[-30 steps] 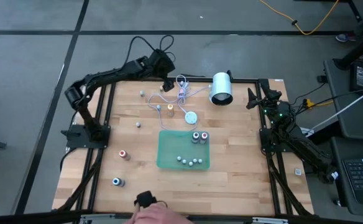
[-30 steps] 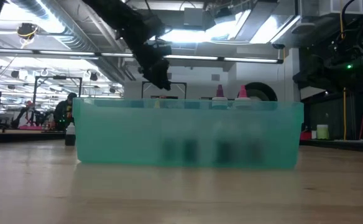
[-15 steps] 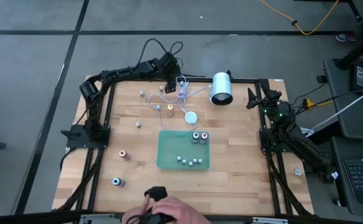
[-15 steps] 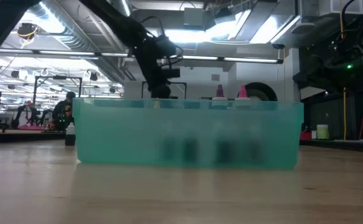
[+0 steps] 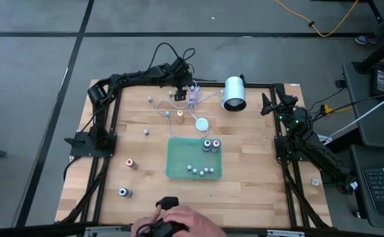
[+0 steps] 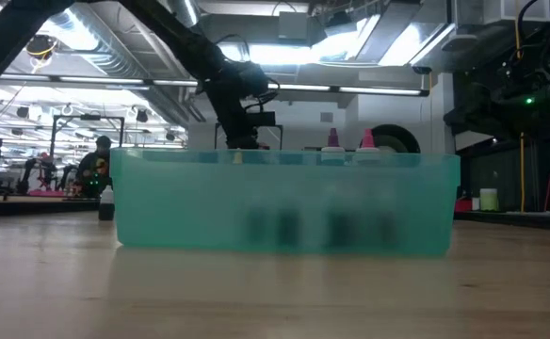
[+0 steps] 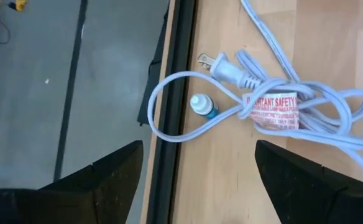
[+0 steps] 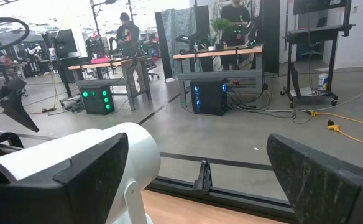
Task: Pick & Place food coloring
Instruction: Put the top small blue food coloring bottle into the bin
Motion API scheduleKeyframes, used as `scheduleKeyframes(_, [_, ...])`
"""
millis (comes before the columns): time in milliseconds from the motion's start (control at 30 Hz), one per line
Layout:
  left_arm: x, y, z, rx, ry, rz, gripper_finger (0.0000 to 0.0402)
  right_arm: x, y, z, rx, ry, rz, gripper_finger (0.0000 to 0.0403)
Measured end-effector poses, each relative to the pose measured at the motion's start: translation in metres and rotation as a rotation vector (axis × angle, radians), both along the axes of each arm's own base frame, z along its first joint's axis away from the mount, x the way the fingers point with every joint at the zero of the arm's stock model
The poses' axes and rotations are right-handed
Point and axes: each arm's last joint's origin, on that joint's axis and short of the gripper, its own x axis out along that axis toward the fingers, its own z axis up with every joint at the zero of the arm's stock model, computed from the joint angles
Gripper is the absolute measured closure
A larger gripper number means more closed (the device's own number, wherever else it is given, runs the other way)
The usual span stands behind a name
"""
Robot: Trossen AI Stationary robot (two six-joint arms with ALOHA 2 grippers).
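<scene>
My left gripper point(image 5: 177, 91) hangs open over the table's far edge, above a tiny blue bottle with a white cap point(image 7: 203, 106). That bottle lies on the wood inside a loop of white cord point(image 7: 169, 134). Its fingers stand apart above the bottle and touch nothing. More tiny food coloring bottles stand scattered: a red-topped one point(image 5: 131, 163), a blue one point(image 5: 123, 192), an orange one point(image 5: 180, 116). Two others point(image 5: 211, 145) and several smaller ones stand in the green tray point(image 5: 179, 155). My right gripper point(image 5: 267, 104) waits open at the far right.
A bundled white power cord with a plug point(image 7: 231, 71) and a red tag lies beside the bottle. A white disc on a cable point(image 5: 202, 123) and a large white cylinder point(image 5: 234, 93) sit near the far edge. A person's hand point(image 5: 179, 220) holds a dark object at the near edge.
My left gripper has moved toward the table's right along the far edge and come down toward the cord bundle. The person's hand at the near edge has reached farther in and shifted to the right.
</scene>
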Motion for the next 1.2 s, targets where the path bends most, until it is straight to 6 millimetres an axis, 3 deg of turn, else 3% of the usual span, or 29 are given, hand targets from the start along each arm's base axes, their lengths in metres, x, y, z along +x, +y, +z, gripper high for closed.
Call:
scheduleKeyframes(267, [-0.005,0.008,0.0,-0.141,-0.129,0.118,0.0096,0.0,0.0,0.0,0.0,0.0,0.0,0.0019])
scheduleKeyframes(567, [-0.007,0.017,-0.009,-0.275,-0.244,0.388,0.0096,0.0,0.0,0.0,0.0,0.0,0.0,0.0019])
scheduleKeyframes(1000, [-0.002,0.023,-0.021,-0.334,-0.343,0.564,0.0097,0.0,0.0,0.0,0.0,0.0,0.0,0.0019])
scheduleKeyframes(1200, [-0.004,0.024,-0.021,-0.377,-0.367,0.623,0.0131,0.0,0.0,0.0,0.0,0.0,0.0,0.0019])
